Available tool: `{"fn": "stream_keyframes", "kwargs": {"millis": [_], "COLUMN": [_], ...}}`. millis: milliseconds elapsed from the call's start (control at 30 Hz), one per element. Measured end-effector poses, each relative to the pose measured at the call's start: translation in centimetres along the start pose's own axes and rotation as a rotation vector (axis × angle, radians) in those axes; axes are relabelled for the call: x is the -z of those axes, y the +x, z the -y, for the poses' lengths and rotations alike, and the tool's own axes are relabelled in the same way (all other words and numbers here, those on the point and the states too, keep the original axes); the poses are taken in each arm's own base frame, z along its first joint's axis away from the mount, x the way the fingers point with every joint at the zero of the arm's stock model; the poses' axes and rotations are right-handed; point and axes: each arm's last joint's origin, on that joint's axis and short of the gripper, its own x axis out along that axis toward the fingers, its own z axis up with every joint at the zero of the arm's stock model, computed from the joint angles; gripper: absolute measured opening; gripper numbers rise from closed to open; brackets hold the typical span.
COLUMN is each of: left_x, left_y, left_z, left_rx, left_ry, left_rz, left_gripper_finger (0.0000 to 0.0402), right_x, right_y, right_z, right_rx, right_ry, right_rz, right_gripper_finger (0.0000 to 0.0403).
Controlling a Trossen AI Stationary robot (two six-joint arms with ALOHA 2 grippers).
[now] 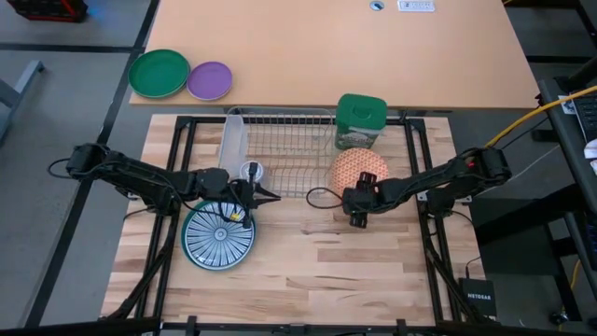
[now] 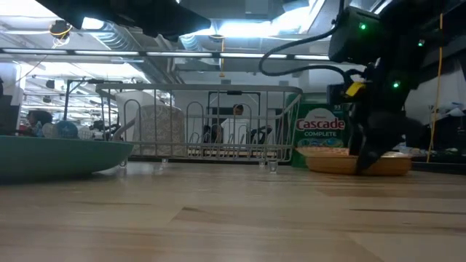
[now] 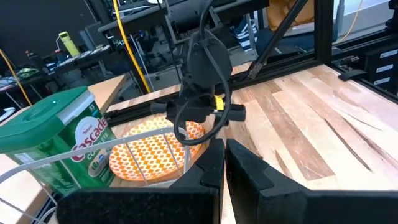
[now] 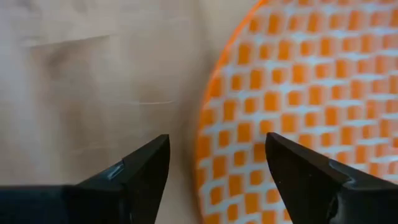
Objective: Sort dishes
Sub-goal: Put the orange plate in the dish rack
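Wooden tabletop point(image 4: 93, 74), orange plate's point(image 4: 298, 93) rim between right fingers point(image 4: 140, 171).

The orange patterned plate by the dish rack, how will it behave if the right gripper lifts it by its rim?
The orange plate looks rigid, so it probably won't flex. Its smooth, thin rim may slip between the right gripper's open fingers. Lying flat and shallow, it should slide rather than roll.

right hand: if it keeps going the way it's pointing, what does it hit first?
Most likely the rim of the orange patterned plate. The right hand is open, pointing down with its fingers straddling that edge; bare wooden tabletop lies under the other finger. Depth is unclear.
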Motion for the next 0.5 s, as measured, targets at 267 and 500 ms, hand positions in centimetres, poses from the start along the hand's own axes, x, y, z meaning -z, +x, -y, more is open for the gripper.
{"fn": "stream_keyframes", "kwargs": {"millis": [267, 500], "left_x": [0.01, 0.01], "left_y": [0.00, 0.00], "left_z": [0.00, 0.00], "left_rx": [0.000, 0.000], "left_ry": [0.000, 0.000], "left_rz": [-0.002, -0.001], "left_gripper_finger": [0.0008, 0.0008], "right_x": [-0.03, 0.00], "right_y": [0.20, 0.37], "right_z": [0.05, -0.40], "right_rx": [0.036, -0.098], "right_ry": [0.020, 0.017], "right_rz": [0.003, -0.042], "right_gripper_finger": [0.0268, 0.0268]}}
